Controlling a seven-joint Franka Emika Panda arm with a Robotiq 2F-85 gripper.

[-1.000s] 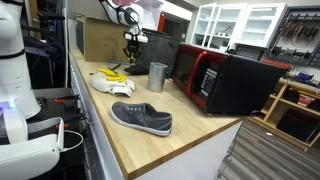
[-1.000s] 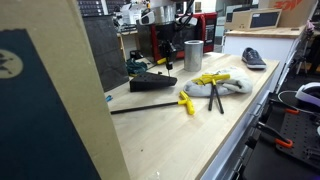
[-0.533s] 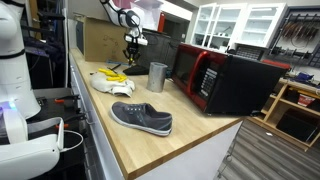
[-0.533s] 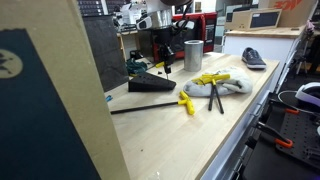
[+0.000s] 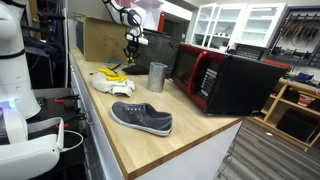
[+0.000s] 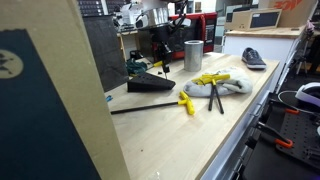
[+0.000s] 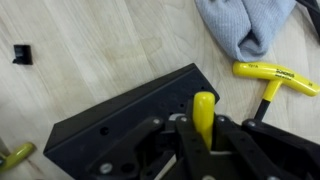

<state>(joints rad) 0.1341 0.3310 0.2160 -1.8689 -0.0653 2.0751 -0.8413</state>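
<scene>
My gripper [image 7: 203,135] is shut on a yellow-handled hex key [image 7: 203,112], whose handle sticks out between the fingers. It hovers just above a black wedge-shaped tool holder [image 7: 120,122] with small holes in its top. In the exterior views the gripper [image 5: 132,55] [image 6: 160,62] hangs over the holder [image 6: 150,84] at the far end of the wooden bench. Another yellow T-handle hex key [image 7: 272,78] lies beside a grey cloth [image 7: 245,25].
On the bench stand a metal cup [image 5: 157,77], a red-fronted microwave [image 5: 215,78], a grey shoe [image 5: 141,117], a cloth with yellow tools [image 6: 222,83], a loose yellow key [image 6: 186,103] and a cardboard box [image 5: 100,40].
The gripper has lowered slightly and shifted a little with the yellow key; the black holder has also shifted slightly, and everything else stays put.
</scene>
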